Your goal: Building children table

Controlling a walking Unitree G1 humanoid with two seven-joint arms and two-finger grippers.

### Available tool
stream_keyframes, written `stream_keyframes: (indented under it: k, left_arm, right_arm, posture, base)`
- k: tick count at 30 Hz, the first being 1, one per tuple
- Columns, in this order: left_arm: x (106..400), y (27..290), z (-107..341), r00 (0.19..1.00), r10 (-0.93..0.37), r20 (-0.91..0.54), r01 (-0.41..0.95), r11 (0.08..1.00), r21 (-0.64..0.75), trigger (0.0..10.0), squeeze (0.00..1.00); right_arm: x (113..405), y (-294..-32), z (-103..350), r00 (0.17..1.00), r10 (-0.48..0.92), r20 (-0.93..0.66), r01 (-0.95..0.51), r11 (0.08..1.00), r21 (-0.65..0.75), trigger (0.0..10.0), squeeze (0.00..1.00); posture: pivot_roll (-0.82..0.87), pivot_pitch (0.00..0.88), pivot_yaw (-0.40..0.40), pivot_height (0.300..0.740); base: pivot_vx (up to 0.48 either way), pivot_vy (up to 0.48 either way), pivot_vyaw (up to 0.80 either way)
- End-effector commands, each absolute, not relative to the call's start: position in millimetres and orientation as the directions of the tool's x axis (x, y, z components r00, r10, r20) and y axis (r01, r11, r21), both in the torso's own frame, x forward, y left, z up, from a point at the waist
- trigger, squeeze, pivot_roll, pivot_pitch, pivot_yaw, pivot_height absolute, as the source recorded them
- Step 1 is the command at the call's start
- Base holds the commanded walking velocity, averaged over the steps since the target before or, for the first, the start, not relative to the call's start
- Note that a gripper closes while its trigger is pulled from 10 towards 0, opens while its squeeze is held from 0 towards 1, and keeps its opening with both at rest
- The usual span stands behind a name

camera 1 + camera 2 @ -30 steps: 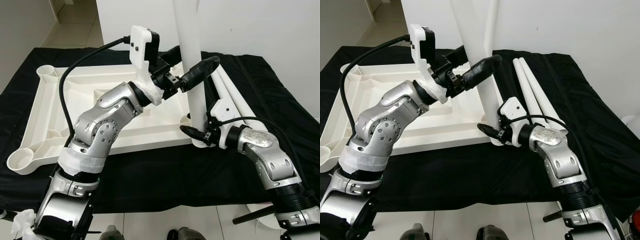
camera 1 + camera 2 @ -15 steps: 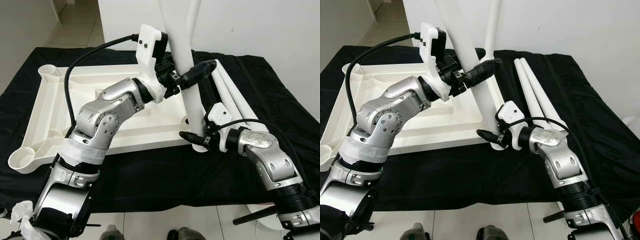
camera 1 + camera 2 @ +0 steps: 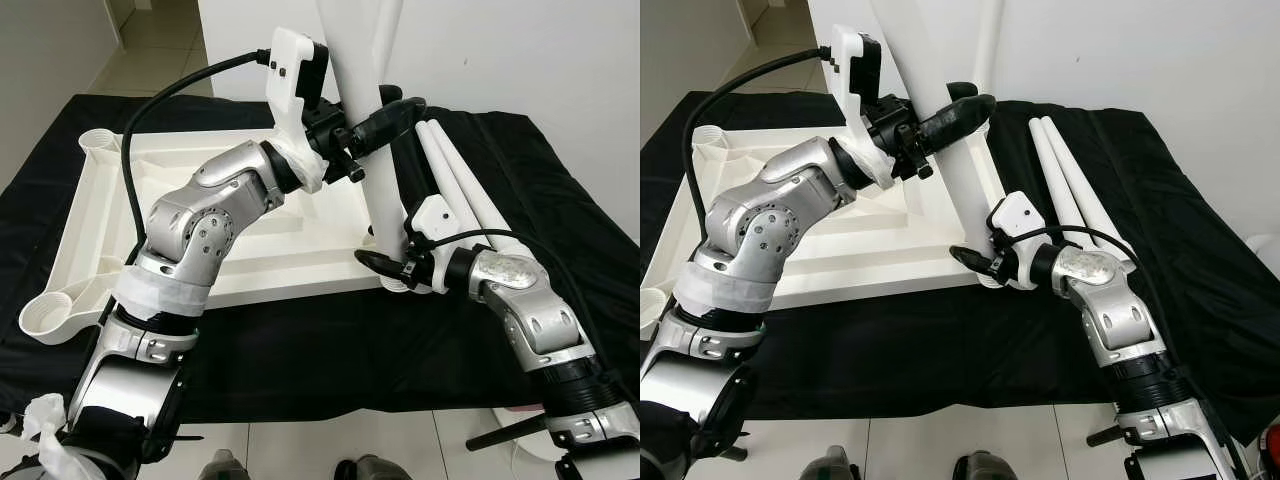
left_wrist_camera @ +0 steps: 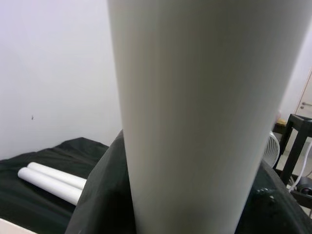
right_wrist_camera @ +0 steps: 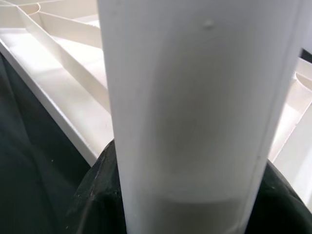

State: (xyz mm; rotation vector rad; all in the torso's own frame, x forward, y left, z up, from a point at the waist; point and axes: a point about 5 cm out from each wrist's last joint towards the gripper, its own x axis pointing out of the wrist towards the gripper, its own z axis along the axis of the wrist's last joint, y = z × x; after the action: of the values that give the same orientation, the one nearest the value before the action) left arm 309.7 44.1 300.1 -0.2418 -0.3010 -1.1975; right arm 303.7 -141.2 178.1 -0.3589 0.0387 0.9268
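Observation:
The white table top (image 3: 100, 220) lies upside down on a black cloth. A white leg (image 3: 388, 215) is held over its near right corner socket, leaning slightly left at the top. My left gripper (image 3: 385, 105) is shut on this leg well above the table top. My right gripper (image 3: 385, 272) is shut on the same leg just above its lower end. The leg (image 4: 195, 122) looms close in the left wrist view, and the leg (image 5: 195, 122) rises before the table top's ribs (image 5: 58, 73) in the right wrist view.
A second leg (image 3: 987, 50) stands upright at the far right corner. Two loose legs (image 3: 470, 190) lie on the cloth to the right. Open round sockets (image 3: 45, 320) sit at the left corners. A white wall is close behind, and tiled floor lies in front.
My left gripper has hardly moved on the leg, and the leg's top has leaned left. My right gripper stays at the leg's base.

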Motion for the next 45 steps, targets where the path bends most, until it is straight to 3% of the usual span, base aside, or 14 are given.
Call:
stream_keyframes:
  k: [1, 2, 3, 4, 5, 8, 10, 18, 20, 21, 33, 45]
  left_arm:
    - [312, 47, 306, 0.35, -0.869, 0.351, 0.928, 0.373, -0.001, 0.0, 0.0]
    - [312, 47, 306, 0.35, -0.869, 0.351, 0.928, 0.373, -0.001, 0.0, 0.0]
    - [311, 47, 306, 0.343, -0.873, 0.347, 0.929, 0.369, 0.009, 0.0, 0.0]
    - [311, 47, 306, 0.343, -0.873, 0.347, 0.929, 0.369, 0.009, 0.0, 0.0]
    - [314, 45, 307, 0.372, -0.867, 0.333, 0.92, 0.392, -0.007, 10.0, 0.0]
    - [318, 44, 309, 0.42, -0.852, 0.313, 0.901, 0.433, -0.031, 10.0, 0.0]
    - [330, 42, 314, 0.554, -0.801, 0.228, 0.827, 0.561, -0.04, 10.0, 0.0]
    - [345, 46, 341, 0.672, -0.679, 0.295, 0.727, 0.681, -0.088, 10.0, 0.0]
    - [348, 44, 352, 0.683, -0.65, 0.335, 0.713, 0.693, -0.11, 10.0, 0.0]
    - [349, 42, 357, 0.691, -0.633, 0.349, 0.701, 0.705, -0.109, 10.0, 0.0]
    - [341, 14, 367, 0.683, -0.628, 0.374, 0.702, 0.706, -0.097, 10.0, 0.0]
    - [332, -8, 369, 0.646, -0.657, 0.388, 0.729, 0.682, -0.059, 10.0, 0.0]
  right_arm:
    - [311, -154, 182, 0.674, 0.722, -0.16, -0.732, 0.621, -0.281, 10.0, 0.04]
    - [311, -154, 182, 0.674, 0.722, -0.16, -0.732, 0.621, -0.281, 10.0, 0.04]
    - [311, -154, 182, 0.675, 0.72, -0.159, -0.73, 0.622, -0.283, 10.0, 0.29]
    - [311, -154, 182, 0.675, 0.72, -0.159, -0.73, 0.622, -0.283, 10.0, 0.29]
    - [312, -155, 182, 0.679, 0.717, -0.157, -0.727, 0.629, -0.276, 10.0, 1.0]
    - [314, -156, 184, 0.693, 0.706, -0.146, -0.714, 0.645, -0.272, 10.0, 1.0]
    - [322, -158, 190, 0.742, 0.663, -0.099, -0.659, 0.693, -0.293, 10.0, 1.0]
    - [338, -154, 204, 0.833, 0.554, 0.005, -0.523, 0.789, -0.324, 10.0, 1.0]
    - [344, -148, 208, 0.857, 0.515, 0.038, -0.479, 0.82, -0.315, 10.0, 0.38]
    - [348, -144, 209, 0.869, 0.492, 0.053, -0.453, 0.834, -0.315, 10.0, 0.0]
    - [363, -108, 200, 0.947, 0.299, 0.119, -0.25, 0.916, -0.314, 10.0, 0.0]
    - [362, -93, 209, 0.959, 0.148, 0.24, -0.056, 0.934, -0.352, 10.0, 0.0]
  posture:
    - [0.06, 0.0, -0.032, 0.74]
    - [0.06, 0.0, -0.032, 0.74]
    - [0.06, 0.0, -0.032, 0.74]
    - [0.06, 0.0, -0.032, 0.74]
    - [0.06, 0.0, -0.032, 0.74]
    - [0.07, 0.0, -0.035, 0.74]
    - [0.06, 0.0, -0.034, 0.74]
    - [0.05, 0.0, -0.025, 0.74]
    - [0.05, 0.0, -0.025, 0.74]
    - [0.04, 0.0, -0.02, 0.74]
    - [0.04, 0.0, -0.017, 0.74]
    - [0.04, 0.0, -0.031, 0.74]
  base:
    - [0.0, 0.0, 0.0]
    - [0.0, 0.0, 0.0]
    - [0.0, 0.0, 0.0]
    - [0.0, 0.0, 0.0]
    - [0.0, 0.0, 0.0]
    - [0.0, 0.0, 0.0]
    - [0.0, 0.0, 0.0]
    - [0.0, 0.0, 0.0]
    - [0.0, 0.0, 0.0]
    - [0.0, 0.0, 0.0]
    - [0.0, 0.0, 0.0]
    - [0.0, 0.0, 0.0]
